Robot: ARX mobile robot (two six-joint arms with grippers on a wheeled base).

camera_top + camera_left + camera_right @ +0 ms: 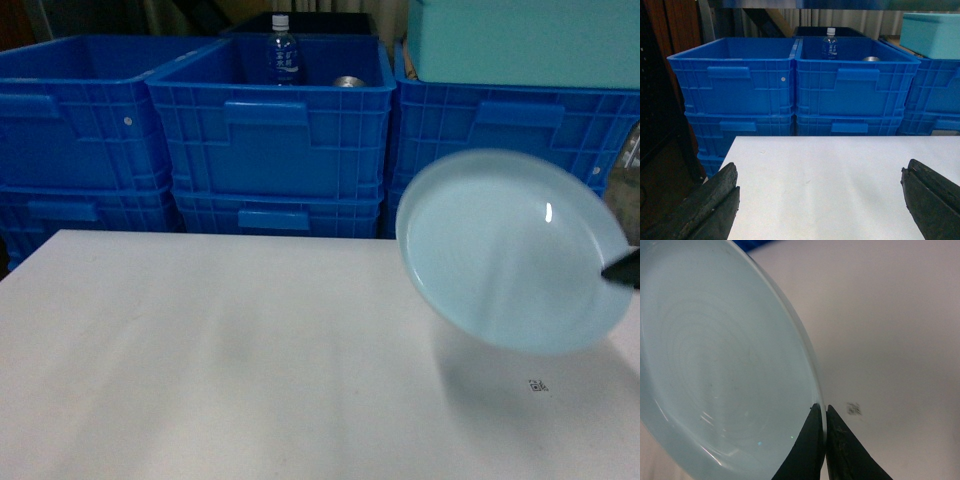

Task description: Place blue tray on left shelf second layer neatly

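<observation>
Right wrist view: the right gripper [823, 412] pinches the tilted blue tray's [715, 365] rim above the table [890, 340]; left gripper [820, 200] gapes wide.

pale blue tray [510, 250]; blue ribbed crates [272, 140]

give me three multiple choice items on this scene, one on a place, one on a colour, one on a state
1. Where is the water bottle?
A. inside a blue crate
B. on the white table
C. on the tray

2. What colour is the blue tray?
A. dark blue
B. pale sky-blue
C. orange

3. How is the tray held?
A. flat on the table
B. pinched at its rim by the right gripper, tilted
C. in the left gripper

Key: 1 A, it stands within the crate walls. 2 B, much lighter than the crates. 3 B, its shadow falls on the table; the left gripper is open and empty.
</observation>
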